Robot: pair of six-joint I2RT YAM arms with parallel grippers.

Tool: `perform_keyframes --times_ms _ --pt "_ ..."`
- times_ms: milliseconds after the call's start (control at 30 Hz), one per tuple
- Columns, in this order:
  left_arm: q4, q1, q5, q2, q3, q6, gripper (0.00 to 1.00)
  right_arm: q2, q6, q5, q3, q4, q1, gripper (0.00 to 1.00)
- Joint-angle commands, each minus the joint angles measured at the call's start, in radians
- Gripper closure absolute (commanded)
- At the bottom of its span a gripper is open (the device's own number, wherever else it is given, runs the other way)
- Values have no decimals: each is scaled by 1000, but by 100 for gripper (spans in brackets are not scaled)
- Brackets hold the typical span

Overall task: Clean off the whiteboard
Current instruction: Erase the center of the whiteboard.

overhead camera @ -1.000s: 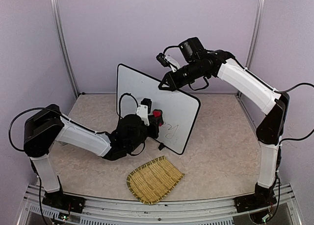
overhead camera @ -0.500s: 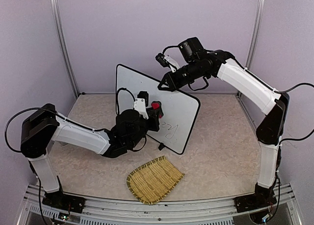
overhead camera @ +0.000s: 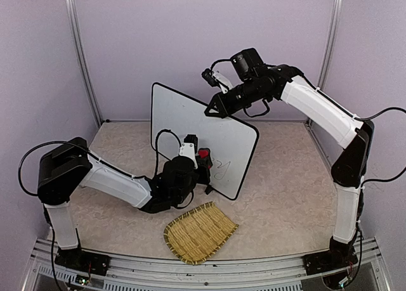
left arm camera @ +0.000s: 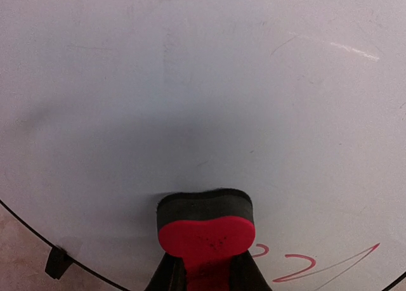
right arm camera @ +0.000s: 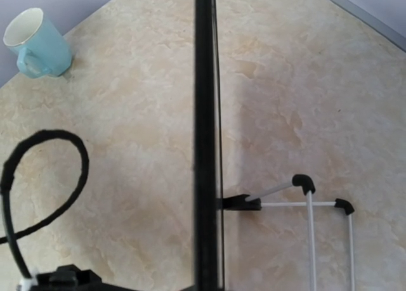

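The whiteboard [overhead camera: 190,123] stands upright and slanted on the table, with red handwriting [overhead camera: 222,170] low on its face. My right gripper [overhead camera: 212,110] is shut on its top rim, and the right wrist view looks down the black rim [right arm camera: 204,139] edge-on. My left gripper [overhead camera: 203,159] is shut on a red and black eraser [overhead camera: 203,153], whose black pad lies against the board just left of the writing. In the left wrist view the eraser [left arm camera: 205,224] sits between my fingers [left arm camera: 166,279], and red strokes [left arm camera: 298,262] show to its right.
A woven straw mat [overhead camera: 200,232] lies in front of the board near the table's front edge. A pale blue mug [right arm camera: 38,44] stands on the table in front of the board. A white wire stand [right arm camera: 311,208] with a black foot [right arm camera: 241,202] props the board.
My left gripper carried the eraser up the board and then back down, ending slightly lower and nearer the writing. The right arm and the board have not moved.
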Motion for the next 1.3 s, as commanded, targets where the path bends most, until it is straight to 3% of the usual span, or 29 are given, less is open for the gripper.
perform_keyframes --times_ms 0,533,933,1267 --pt "-67 8 17 57 -16 -11 80 96 47 -171 -61 -99 68 100" --pt "-9 7 34 25 -34 -21 81 93 47 -168 -65 -99 68 100" --pt "16 38 -32 -102 66 154 80 91 47 -166 -65 -100 70 100" --pt "43 11 76 -45 15 116 80 95 43 -168 -61 -99 70 100"
